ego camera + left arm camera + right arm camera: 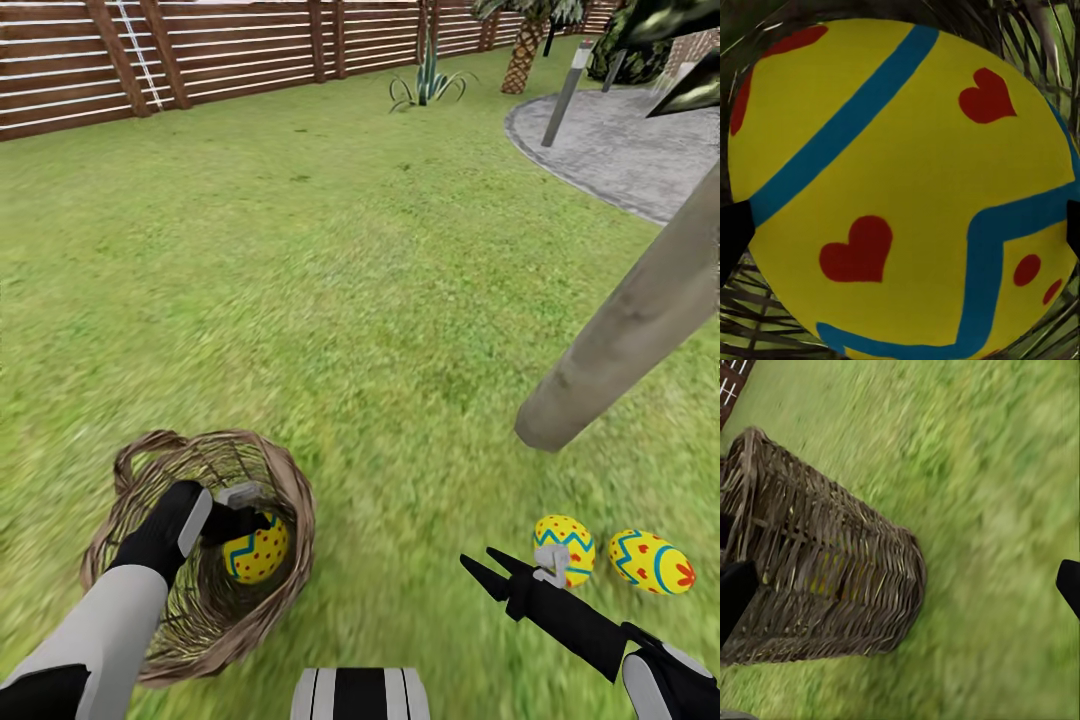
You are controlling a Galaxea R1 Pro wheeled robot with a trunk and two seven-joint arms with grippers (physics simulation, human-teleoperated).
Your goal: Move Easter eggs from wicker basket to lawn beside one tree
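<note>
From the head camera, the left gripper [250, 522] reaches down into the wicker basket [290, 480], which stands on the lawn [300, 280], and its jaws sit open over a yellow Easter egg [256, 552] with red dots and a blue band, the egg just beyond and under the fingertips, inside the basket's rim. The right gripper [490, 563] hovers low over the grass with its jaws spread apart and nothing between them; two more eggs, one [566, 545] touching-close behind those jaws and another [652, 561] just beyond it, lie on the grass near the foot of the tree trunk [630, 330]. In the left wrist camera, the egg [907, 187] sits right between the dark fingertips [731, 236], wicker strands behind it. In the right wrist camera, the basket [825, 577] lies ahead of the open jaws, towards one fingertip [735, 592], with grass [997, 510] in front of the other.
</note>
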